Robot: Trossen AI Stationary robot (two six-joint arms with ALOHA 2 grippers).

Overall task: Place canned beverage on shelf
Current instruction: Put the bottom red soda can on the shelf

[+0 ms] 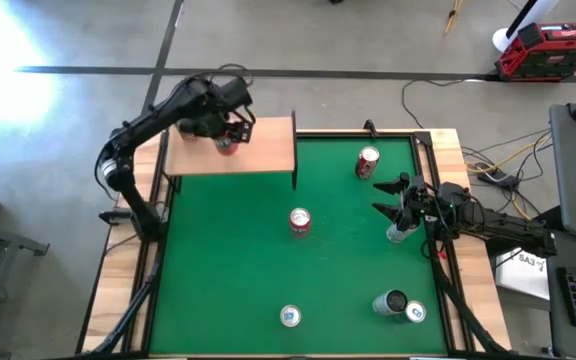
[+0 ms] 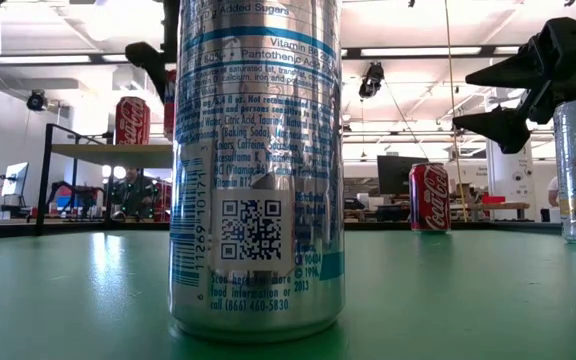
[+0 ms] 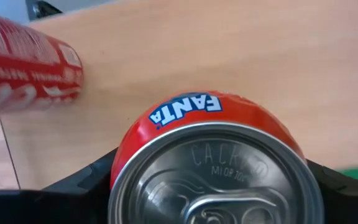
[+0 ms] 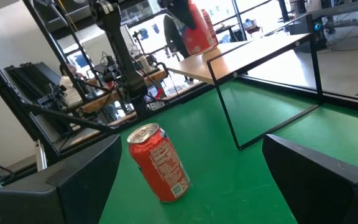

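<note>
The left gripper [image 1: 230,135] clamps an upright Fanta can [image 3: 213,165] over the shelf [image 1: 258,155], about midway between its near and far edges, beside another red can [image 3: 27,74]. The can's long axis is vertical, so release goes straight down. The right gripper [image 1: 400,208] hangs open near the mat's right edge.

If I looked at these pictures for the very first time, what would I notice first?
Probably the left gripper over the wooden shelf at the table's far left corner, its jaws around a red Fanta can, with another red can already standing there. Next, the right gripper above the green mat, jaws wide open beside a silver can.
</note>
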